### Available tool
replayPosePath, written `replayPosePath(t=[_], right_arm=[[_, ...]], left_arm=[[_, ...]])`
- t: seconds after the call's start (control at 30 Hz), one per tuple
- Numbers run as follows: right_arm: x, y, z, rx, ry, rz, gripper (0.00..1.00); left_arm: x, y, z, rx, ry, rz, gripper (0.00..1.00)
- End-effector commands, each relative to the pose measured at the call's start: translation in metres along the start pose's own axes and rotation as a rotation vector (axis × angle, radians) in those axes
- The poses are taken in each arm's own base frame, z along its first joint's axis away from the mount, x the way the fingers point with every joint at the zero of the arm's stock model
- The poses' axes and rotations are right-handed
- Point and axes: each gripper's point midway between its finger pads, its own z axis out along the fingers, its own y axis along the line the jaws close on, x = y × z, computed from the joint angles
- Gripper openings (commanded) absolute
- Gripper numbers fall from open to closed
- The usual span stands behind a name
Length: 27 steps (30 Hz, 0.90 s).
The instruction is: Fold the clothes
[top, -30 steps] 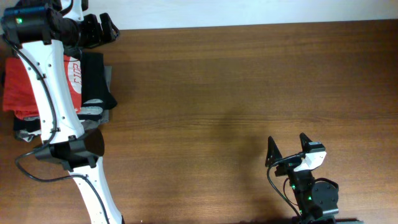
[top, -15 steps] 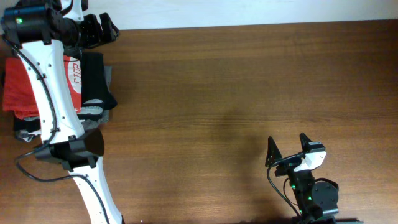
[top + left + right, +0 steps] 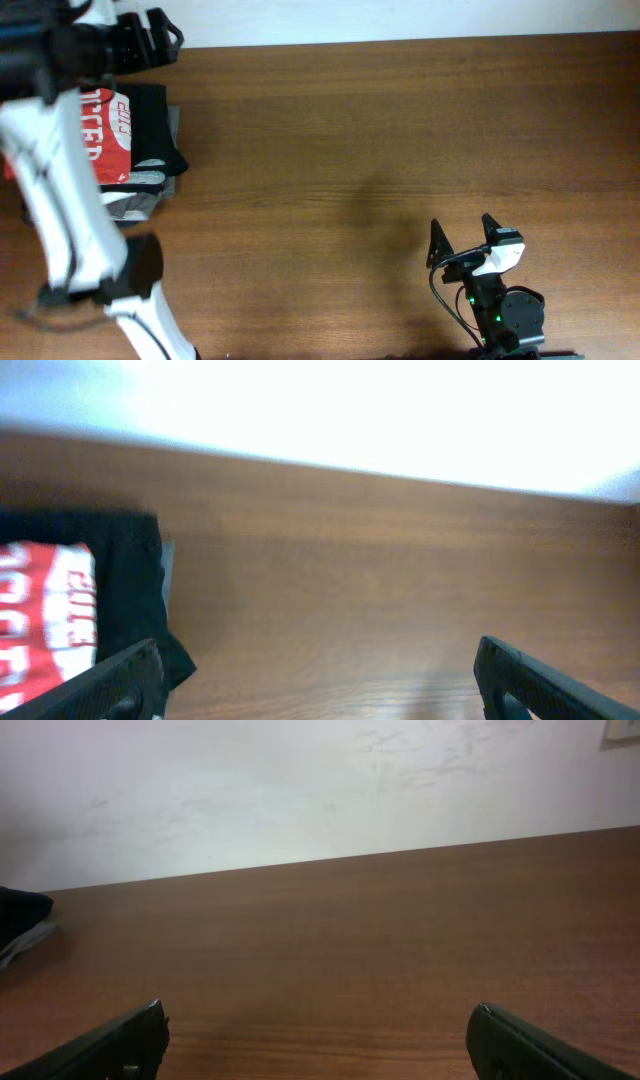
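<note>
At the desk's (image 3: 380, 130) far left edge, the orange-red T-shirt (image 3: 105, 135) lies folded, lettering up, on a black garment (image 3: 155, 125) and a grey garment (image 3: 135, 205). Just behind that stack the left claw (image 3: 158, 35) hangs, jaws wide apart, empty. Front right, the right claw (image 3: 462, 232) rests, jaws apart, empty.

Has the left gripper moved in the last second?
Yes. Overhead, the left gripper has shifted toward the table's far edge and slightly left, judged against the folded pile; its arm now uncovers more of the red T-shirt.
</note>
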Motion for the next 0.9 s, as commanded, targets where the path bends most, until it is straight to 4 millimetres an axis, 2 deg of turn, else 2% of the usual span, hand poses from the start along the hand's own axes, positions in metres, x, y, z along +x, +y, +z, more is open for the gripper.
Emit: replayPosePath(t=[0.0, 0.03, 0.17, 0.27, 0.37, 0.43, 0.5, 0.6, 0.67, 0.87], right_arm=[[0.002, 0.000, 0.000, 0.003, 0.002, -0.007, 0.99], [0.002, 0.000, 0.000, 0.003, 0.002, -0.007, 0.99], [0.002, 0.000, 0.000, 0.003, 0.002, -0.007, 0.99], [0.002, 0.000, 0.000, 0.003, 0.001, -0.007, 0.99], [0.002, 0.000, 0.000, 0.003, 0.001, -0.007, 0.99], [0.002, 0.000, 0.000, 0.003, 0.002, -0.007, 0.99], [0.002, 0.000, 0.000, 0.003, 0.002, -0.007, 0.99], [0.002, 0.000, 0.000, 0.003, 0.001, -0.007, 0.99], [0.002, 0.000, 0.000, 0.003, 0.002, -0.007, 0.99], [0.002, 0.000, 0.000, 0.003, 0.002, -0.007, 0.99]], left_arm=[[-0.007, -0.035, -0.093, 0.026, -0.188, 0.075, 0.99], [-0.005, -0.042, -0.113, 0.030, -0.228, 0.088, 0.99], [0.010, -0.061, -0.170, 0.041, -0.317, 0.121, 0.99], [0.035, -0.073, -0.201, 0.055, -0.333, 0.135, 0.99], [0.066, -0.079, -0.216, 0.072, -0.303, 0.138, 0.99], [0.091, -0.076, -0.219, 0.059, -0.263, 0.131, 0.99], [0.114, -0.062, -0.217, -0.002, -0.225, 0.109, 0.99], [0.149, -0.041, -0.209, -0.085, -0.172, 0.084, 0.99], [0.165, -0.032, -0.200, -0.111, -0.163, 0.079, 0.99], [0.185, -0.013, -0.153, -0.099, -0.273, 0.104, 0.99]])
